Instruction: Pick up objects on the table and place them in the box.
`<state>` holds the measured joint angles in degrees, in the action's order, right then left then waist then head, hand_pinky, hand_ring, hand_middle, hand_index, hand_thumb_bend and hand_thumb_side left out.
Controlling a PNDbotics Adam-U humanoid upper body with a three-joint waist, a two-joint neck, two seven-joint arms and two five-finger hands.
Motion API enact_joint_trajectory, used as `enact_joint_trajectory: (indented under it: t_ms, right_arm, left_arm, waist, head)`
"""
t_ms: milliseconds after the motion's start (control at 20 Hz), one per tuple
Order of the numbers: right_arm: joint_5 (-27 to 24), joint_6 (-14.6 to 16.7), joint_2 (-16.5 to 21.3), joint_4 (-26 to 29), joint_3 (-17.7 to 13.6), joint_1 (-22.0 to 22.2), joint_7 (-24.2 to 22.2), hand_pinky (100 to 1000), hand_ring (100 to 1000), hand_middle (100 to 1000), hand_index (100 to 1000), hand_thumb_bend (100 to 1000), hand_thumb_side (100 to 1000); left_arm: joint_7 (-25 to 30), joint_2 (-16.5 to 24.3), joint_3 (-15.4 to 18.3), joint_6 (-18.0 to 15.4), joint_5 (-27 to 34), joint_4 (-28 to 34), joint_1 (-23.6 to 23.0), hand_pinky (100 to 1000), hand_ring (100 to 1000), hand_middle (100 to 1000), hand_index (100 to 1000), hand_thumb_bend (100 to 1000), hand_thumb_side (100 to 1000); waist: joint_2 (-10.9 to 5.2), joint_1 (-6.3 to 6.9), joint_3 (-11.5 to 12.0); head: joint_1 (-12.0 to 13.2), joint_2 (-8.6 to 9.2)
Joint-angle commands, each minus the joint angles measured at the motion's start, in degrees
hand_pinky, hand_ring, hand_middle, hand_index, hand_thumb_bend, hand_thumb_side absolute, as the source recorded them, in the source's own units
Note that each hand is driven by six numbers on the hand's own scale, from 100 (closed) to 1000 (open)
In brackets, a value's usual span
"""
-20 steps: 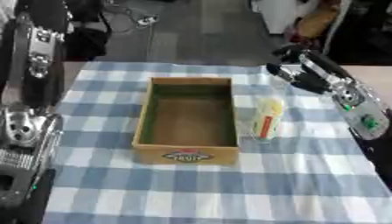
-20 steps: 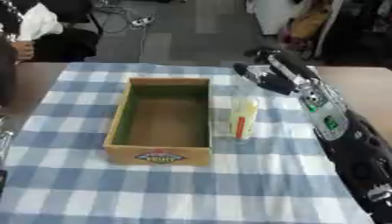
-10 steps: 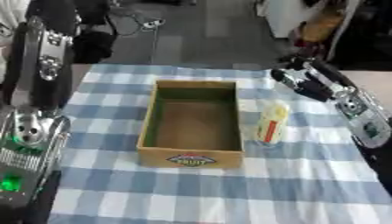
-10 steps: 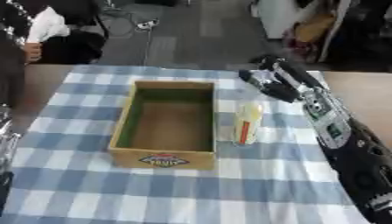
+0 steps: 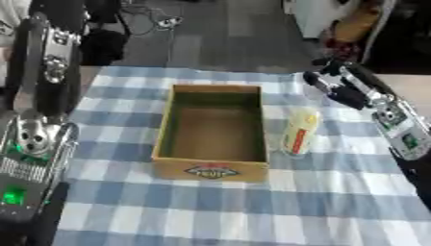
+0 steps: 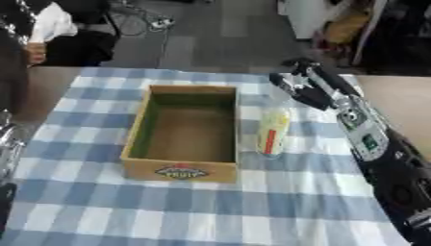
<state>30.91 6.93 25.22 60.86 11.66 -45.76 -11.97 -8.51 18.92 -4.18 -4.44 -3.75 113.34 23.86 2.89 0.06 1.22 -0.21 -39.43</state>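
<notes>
Right hand open, holding nothing

An open brown cardboard box sits on the blue-checked tablecloth; beside it lies a pale yellowish packet, the black right hand seemingly open above.

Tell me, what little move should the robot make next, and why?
Probably lower the right hand toward the pale yellow packet with a red stripe and close on it. The packet lies on the blue checked cloth just right of the open cardboard box, which looks empty, and the hand hovers beyond the packet, holding nothing.
</notes>
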Motion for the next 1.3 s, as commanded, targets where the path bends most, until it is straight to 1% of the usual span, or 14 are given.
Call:
enact_joint_trajectory:
  t_ms: [50,850,1000,1250,1300]
  right_arm:
    - [0.1,0.3,0.7,0.2,-0.5,-1.3,-0.4,880,844,883,923,490,1000]
    - [1.3,1.3,0.3,0.1,0.2,-1.1,-1.7,887,848,886,921,476,1000]
    - [1.4,1.8,0.7,1.6,0.5,-0.8,-1.8,895,852,888,920,480,1000]
    - [0.5,2.3,1.7,5.9,1.5,-0.1,-2.5,900,855,889,923,482,1000]
    - [0.3,2.3,1.9,6.5,1.7,0.0,-2.7,899,853,887,923,510,1000]
  left_arm:
    - [0.1,0.8,0.0,-0.1,0.3,1.1,1.0,938,790,902,973,613,896]
    - [0.1,0.8,0.0,-0.1,0.3,1.1,1.1,938,791,902,973,614,896]
    - [0.1,0.8,0.0,-0.1,0.3,1.2,1.1,938,791,902,973,614,896]
    - [0.0,0.9,0.0,0.0,0.3,1.2,1.0,938,791,902,972,614,897]
    - [0.1,0.9,0.0,0.0,0.3,1.1,1.0,938,791,902,972,614,897]
  waist:
    - [-0.58,0.01,0.1]
    - [-0.55,-0.01,0.2]
    - [-0.55,-0.05,0.2]
    - [-0.58,-0.07,0.1]
    - [-0.59,-0.07,0.1]
  head:
    - [-0.1,-0.02]
    - [-0.1,0.33]
    - [0.2,0.22]
    - [0.6,-0.05]
    - [0.5,-0.06]
